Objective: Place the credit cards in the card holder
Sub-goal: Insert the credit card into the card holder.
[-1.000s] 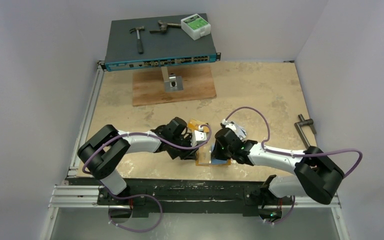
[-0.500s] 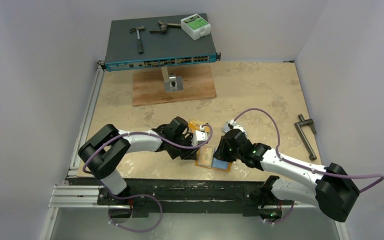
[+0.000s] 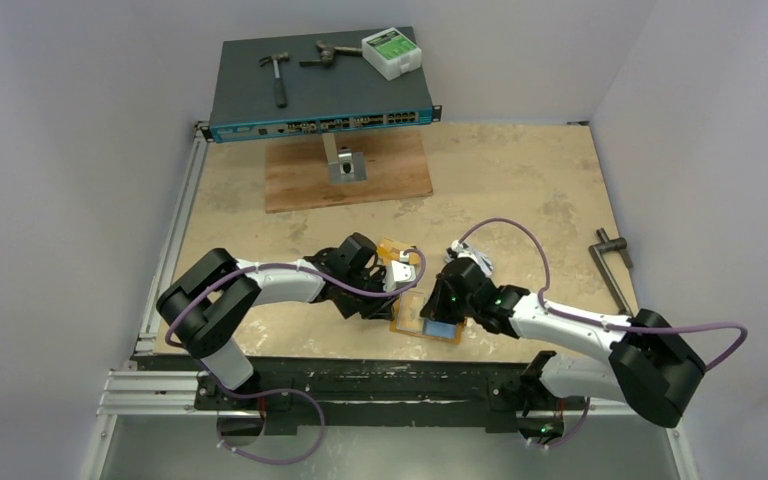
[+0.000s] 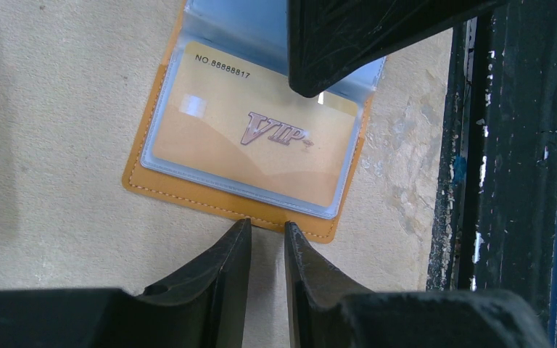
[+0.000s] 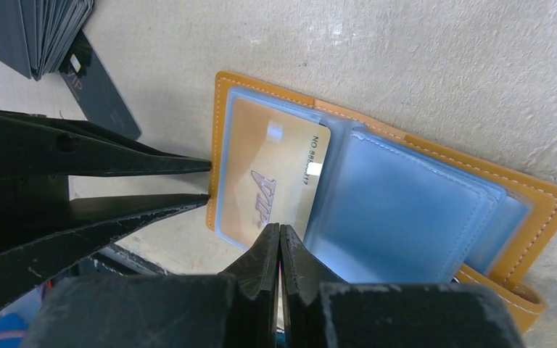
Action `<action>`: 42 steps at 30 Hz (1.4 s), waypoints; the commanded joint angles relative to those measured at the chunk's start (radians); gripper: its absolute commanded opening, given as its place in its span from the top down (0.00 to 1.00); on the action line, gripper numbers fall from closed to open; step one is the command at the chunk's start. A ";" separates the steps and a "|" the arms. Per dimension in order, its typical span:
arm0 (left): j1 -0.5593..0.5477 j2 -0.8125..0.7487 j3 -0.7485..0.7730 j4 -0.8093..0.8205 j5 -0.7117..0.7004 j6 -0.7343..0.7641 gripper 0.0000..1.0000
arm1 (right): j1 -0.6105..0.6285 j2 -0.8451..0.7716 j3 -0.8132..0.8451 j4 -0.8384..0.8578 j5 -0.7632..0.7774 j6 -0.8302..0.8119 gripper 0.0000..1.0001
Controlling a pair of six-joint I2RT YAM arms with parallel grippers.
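The orange card holder (image 3: 422,318) (image 5: 544,196) lies open on the table with its clear sleeves up. A gold VIP card (image 4: 254,145) (image 5: 268,174) sits inside the left sleeve. My left gripper (image 4: 267,226) (image 5: 209,181) rests its tips at the holder's (image 4: 188,190) outer edge, jaws a little apart with only table between them. My right gripper (image 5: 279,226) (image 4: 312,90) is shut, its tip over the gold card. A pile of black credit cards (image 5: 36,29) with one loose black card (image 5: 101,87) lies beyond the holder. Orange-gold cards (image 3: 392,247) lie by the left wrist.
At the back a network switch (image 3: 320,90) carries a hammer (image 3: 275,75) and a white-green box (image 3: 392,52). A wooden board (image 3: 380,180) with a metal bracket (image 3: 343,165) lies before it. A metal crank (image 3: 615,270) lies far right. The black rail (image 4: 508,174) borders the holder.
The right arm's elbow swung out to the right, then came partly back, while its gripper stayed over the holder. The left arm has not moved.
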 commanded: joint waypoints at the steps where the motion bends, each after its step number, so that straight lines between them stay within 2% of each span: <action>1: -0.004 0.017 0.014 -0.038 -0.009 0.019 0.77 | -0.003 0.000 -0.036 0.078 -0.035 0.028 1.00; 13: -0.003 0.028 0.023 -0.054 -0.015 0.024 0.77 | -0.006 -0.116 -0.091 -0.046 0.025 0.037 1.00; 25: -0.005 0.026 0.025 -0.054 0.002 0.021 0.77 | -0.006 0.007 -0.041 0.060 -0.024 0.017 1.00; 33: -0.007 0.031 0.032 -0.060 0.005 0.018 0.77 | -0.006 -0.013 -0.025 0.085 -0.065 0.012 1.00; 35: -0.007 0.021 0.052 -0.086 0.004 0.017 0.77 | -0.006 -0.036 -0.018 0.071 -0.065 0.025 0.96; 38: 0.000 -0.005 0.104 -0.180 0.010 0.025 0.76 | -0.028 -0.084 0.023 -0.002 -0.028 0.005 0.80; 40: 0.011 -0.023 0.150 -0.269 0.031 0.028 0.76 | -0.089 -0.117 0.056 -0.062 -0.024 -0.034 0.67; 42: 0.019 -0.041 0.195 -0.358 0.042 0.042 0.76 | -0.173 -0.155 0.085 -0.098 -0.035 -0.080 0.59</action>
